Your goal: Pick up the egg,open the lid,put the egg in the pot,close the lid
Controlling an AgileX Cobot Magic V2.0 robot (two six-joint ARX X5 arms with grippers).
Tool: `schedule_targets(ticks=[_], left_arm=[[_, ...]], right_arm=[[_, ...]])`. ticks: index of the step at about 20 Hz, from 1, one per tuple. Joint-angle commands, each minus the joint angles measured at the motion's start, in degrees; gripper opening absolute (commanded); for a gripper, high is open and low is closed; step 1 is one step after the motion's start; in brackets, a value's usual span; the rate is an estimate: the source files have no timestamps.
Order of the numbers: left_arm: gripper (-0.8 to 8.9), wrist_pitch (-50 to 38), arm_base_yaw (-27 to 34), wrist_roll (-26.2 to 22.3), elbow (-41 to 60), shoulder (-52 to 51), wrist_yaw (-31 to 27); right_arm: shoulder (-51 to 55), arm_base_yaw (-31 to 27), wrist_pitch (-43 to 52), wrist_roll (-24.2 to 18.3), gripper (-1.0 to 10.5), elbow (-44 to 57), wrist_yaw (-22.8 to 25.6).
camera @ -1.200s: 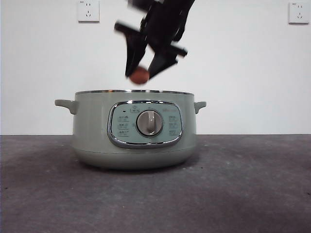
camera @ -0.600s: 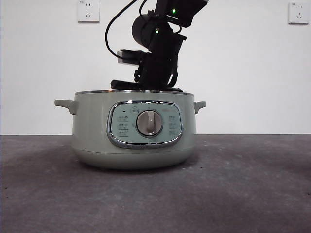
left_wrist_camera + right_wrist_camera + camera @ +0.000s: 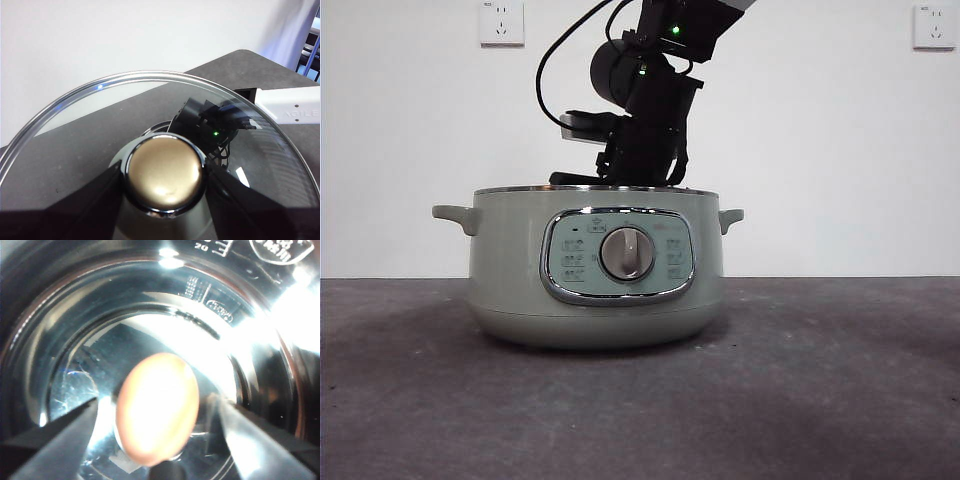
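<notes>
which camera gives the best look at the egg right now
The right wrist view: the egg fills the middle between the right gripper's open jaws, inside the pot's shiny bowl. The front view hides it behind the pot wall; the left wrist view shows the lid but not the egg.
</notes>
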State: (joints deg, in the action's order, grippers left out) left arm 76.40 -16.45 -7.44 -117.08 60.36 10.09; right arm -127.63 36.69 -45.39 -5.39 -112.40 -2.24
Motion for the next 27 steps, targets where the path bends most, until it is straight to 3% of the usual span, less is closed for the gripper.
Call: schedule_targets(ticks=[1, 5, 15, 19, 27], left_arm=[[-0.08, -1.0, 0.1, 0.2, -0.7, -0.5, 0.4], [-0.08, -1.0, 0.1, 0.1, -0.7, 0.5, 0.4], [-0.08, -4.1, -1.8, -1.8, 0.6, 11.2, 0.9], [-0.08, -14.1, -4.1, -0.9, 9.7, 13.4, 4.0], [-0.08, -37.0, -7.5, 1.0, 31.2, 13.4, 3.6]], right_arm=[[4.6, 0.1, 0.4, -0.2, 4.5, -0.4, -0.3], [16.1, -0.1, -1.7, -0.2, 4.5, -0.4, -0.3], [41.5, -0.1, -16.9, -1.4, 4.4, -0.4, 0.8], [50.5, 0.0, -22.1, -1.6, 4.4, -0.4, 0.8], [60.4, 0.0, -28.5, -1.7, 4.4, -0.4, 0.8]])
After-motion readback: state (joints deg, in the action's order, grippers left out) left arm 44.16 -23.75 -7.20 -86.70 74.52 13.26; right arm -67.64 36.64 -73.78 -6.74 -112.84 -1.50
